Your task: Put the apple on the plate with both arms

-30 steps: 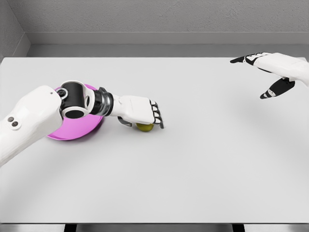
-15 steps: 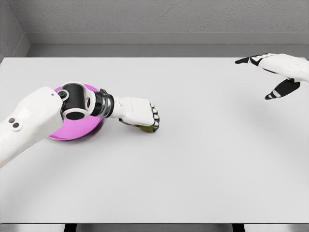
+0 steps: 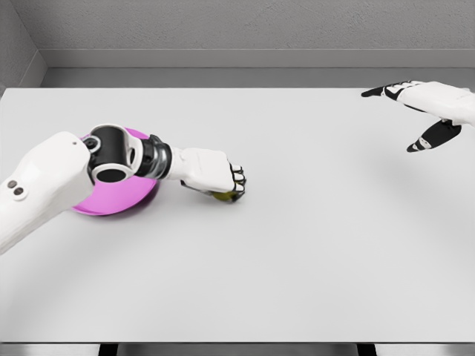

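Left hand clamped on apple, just right of plate.

Wide bare room on table toward front and right edges; plate near left edge, partly hidden under left forearm. Apple low at table surface, mostly covered by curled fingers. Right hand at far right edge, above table, fingers spread, holding nothing. White tabletop, grey wall behind. Compared with half a second ago: fingers curled tighter, hand almost same place.
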You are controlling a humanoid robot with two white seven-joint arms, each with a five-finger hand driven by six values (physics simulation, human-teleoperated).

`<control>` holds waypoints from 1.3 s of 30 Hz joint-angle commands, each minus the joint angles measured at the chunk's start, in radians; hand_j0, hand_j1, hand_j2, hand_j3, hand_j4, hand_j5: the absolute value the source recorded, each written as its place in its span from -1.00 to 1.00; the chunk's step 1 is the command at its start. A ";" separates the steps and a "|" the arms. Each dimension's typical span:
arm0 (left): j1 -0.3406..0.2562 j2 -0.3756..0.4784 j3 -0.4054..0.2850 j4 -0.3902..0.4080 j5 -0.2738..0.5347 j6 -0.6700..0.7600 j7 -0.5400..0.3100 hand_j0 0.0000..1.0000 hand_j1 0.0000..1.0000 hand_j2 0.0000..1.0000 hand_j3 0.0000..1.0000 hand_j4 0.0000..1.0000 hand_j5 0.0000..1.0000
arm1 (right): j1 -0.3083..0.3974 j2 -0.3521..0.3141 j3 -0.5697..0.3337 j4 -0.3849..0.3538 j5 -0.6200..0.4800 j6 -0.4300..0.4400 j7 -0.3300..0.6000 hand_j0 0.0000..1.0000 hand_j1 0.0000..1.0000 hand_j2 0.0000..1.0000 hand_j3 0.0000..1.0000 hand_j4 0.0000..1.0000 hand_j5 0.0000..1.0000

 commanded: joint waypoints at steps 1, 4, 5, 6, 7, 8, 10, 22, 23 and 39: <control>0.000 0.014 0.052 -0.004 0.042 0.002 -0.001 -0.56 -0.56 -0.56 -0.56 -0.56 -0.56 | 0.000 -0.001 0.000 0.000 -0.002 0.001 0.000 1.00 1.00 1.00 1.00 1.00 1.00; 0.005 0.046 0.097 -0.003 0.120 0.002 0.001 -0.55 -0.55 -0.55 -0.55 -0.55 -0.55 | 0.000 -0.001 0.000 -0.003 -0.002 0.001 0.000 1.00 1.00 1.00 1.00 1.00 1.00; 0.009 0.048 0.112 -0.001 0.142 0.002 0.001 -0.55 -0.55 -0.55 -0.55 -0.55 -0.55 | 0.000 -0.001 0.000 -0.002 -0.002 0.001 0.000 1.00 1.00 1.00 1.00 1.00 1.00; 0.014 0.049 0.115 -0.001 0.160 0.002 0.001 -0.55 -0.55 -0.55 -0.55 -0.55 -0.55 | 0.000 -0.001 0.000 -0.002 -0.002 0.001 0.000 1.00 1.00 1.00 1.00 1.00 1.00; 0.014 0.052 0.120 0.003 0.192 0.002 0.001 -0.55 -0.55 -0.55 -0.55 -0.55 -0.55 | 0.000 -0.001 0.000 0.000 -0.002 0.001 0.000 1.00 1.00 1.00 1.00 1.00 1.00; 0.025 0.057 0.135 0.003 0.200 0.002 0.001 -0.55 -0.55 -0.55 -0.55 -0.55 -0.55 | 0.000 -0.001 0.000 0.001 -0.002 0.001 0.000 1.00 1.00 1.00 1.00 1.00 1.00; 0.041 0.085 0.172 0.007 0.219 0.002 0.001 -0.55 -0.55 -0.55 -0.55 -0.55 -0.55 | 0.000 0.001 0.000 0.001 -0.002 0.001 0.000 1.00 1.00 1.00 1.00 1.00 1.00; 0.112 0.284 0.302 0.080 0.323 0.002 -0.003 -0.55 -0.55 -0.55 -0.55 -0.55 -0.55 | -0.002 -0.001 0.000 0.000 -0.002 0.001 0.000 1.00 1.00 1.00 1.00 1.00 1.00; 0.115 0.292 0.311 0.103 0.321 0.002 -0.004 -0.55 -0.55 -0.55 -0.55 -0.55 -0.55 | 0.000 -0.001 0.000 0.000 -0.002 0.001 0.000 1.00 1.00 1.00 1.00 1.00 1.00; 0.144 0.296 0.327 0.168 0.320 0.002 -0.012 1.00 1.00 1.00 1.00 1.00 1.00 | 0.000 -0.002 0.000 -0.007 -0.002 0.001 0.000 1.00 1.00 1.00 1.00 1.00 1.00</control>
